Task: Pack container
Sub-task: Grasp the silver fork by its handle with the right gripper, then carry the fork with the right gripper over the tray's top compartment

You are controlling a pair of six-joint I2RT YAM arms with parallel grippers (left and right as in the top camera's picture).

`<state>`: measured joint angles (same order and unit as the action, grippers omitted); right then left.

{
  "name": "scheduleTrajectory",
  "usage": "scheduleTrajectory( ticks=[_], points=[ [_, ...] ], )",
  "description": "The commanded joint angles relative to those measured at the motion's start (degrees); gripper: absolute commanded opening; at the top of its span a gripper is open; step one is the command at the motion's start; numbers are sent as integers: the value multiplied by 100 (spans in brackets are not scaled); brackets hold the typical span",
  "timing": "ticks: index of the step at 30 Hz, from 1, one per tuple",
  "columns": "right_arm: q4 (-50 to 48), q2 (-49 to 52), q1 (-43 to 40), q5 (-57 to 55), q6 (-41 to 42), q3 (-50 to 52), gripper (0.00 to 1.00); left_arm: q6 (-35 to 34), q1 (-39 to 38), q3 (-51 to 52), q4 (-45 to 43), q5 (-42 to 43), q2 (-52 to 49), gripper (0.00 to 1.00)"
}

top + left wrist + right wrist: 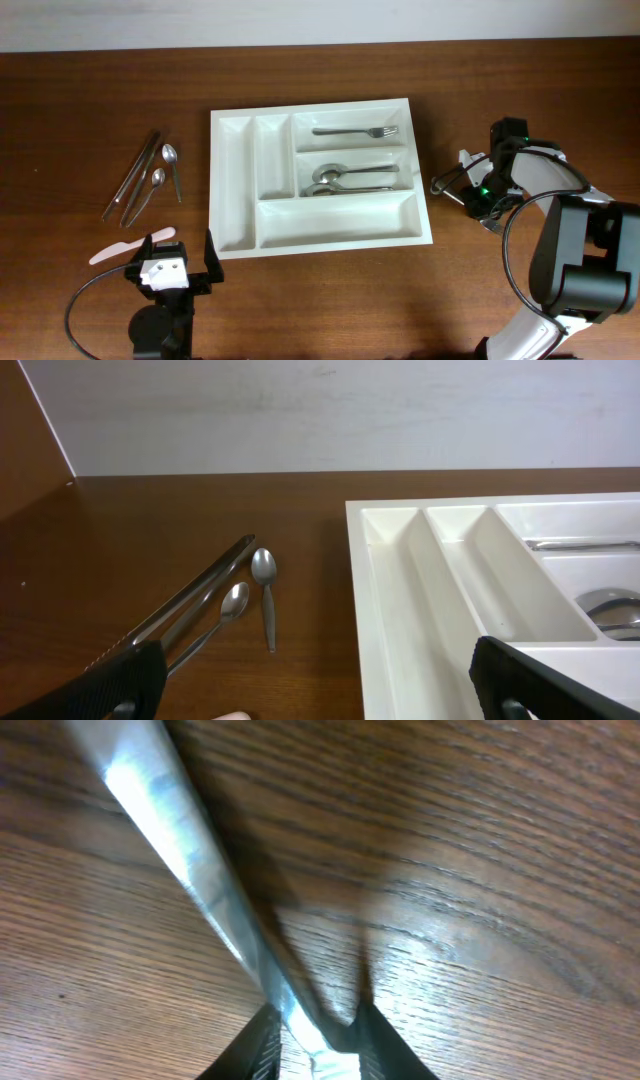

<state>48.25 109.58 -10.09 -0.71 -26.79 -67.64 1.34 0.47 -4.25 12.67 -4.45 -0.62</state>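
The white cutlery tray (235, 185) lies mid-table and also shows in the left wrist view (400, 610). Its top long compartment holds a fork (355, 131). The middle one holds spoons (345, 178), and the other compartments look empty. My right gripper (472, 187) is right of the tray, low over the table. In the right wrist view (320, 1055) it is closing around a shiny metal utensil (190, 860), which juts toward the tray (447, 179). My left gripper (170, 268) is open and empty near the tray's front left corner (320, 685).
Loose cutlery lies left of the tray: two long knives (130, 178) (190, 600) and two small spoons (172, 165) (265, 585). A pale flat knife (130, 247) lies by my left gripper. The table's back edge meets a white wall.
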Motion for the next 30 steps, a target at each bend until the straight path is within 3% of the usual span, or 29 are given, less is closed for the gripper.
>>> scheduleTrajectory(
  ticks=[1, 4, 6, 16, 30],
  points=[
    [-37, 44, -61, 7, 72, 72, 19, 90, 35, 46, -22, 81, 33, 99],
    [-81, 44, -61, 7, 72, 72, 15, 87, 35, 46, -22, 81, 33, 99],
    [-127, 44, -61, 4, 107, 72, 4, 90, 35, 46, -22, 79, 33, 99],
    [-411, 42, -59, 4, 511, -96, 4, 90, 35, 46, -22, 81, 33, 99],
    [474, 39, 136, 28, 1034, -2623, 4, 90, 35, 46, -22, 81, 33, 99]
  ],
)
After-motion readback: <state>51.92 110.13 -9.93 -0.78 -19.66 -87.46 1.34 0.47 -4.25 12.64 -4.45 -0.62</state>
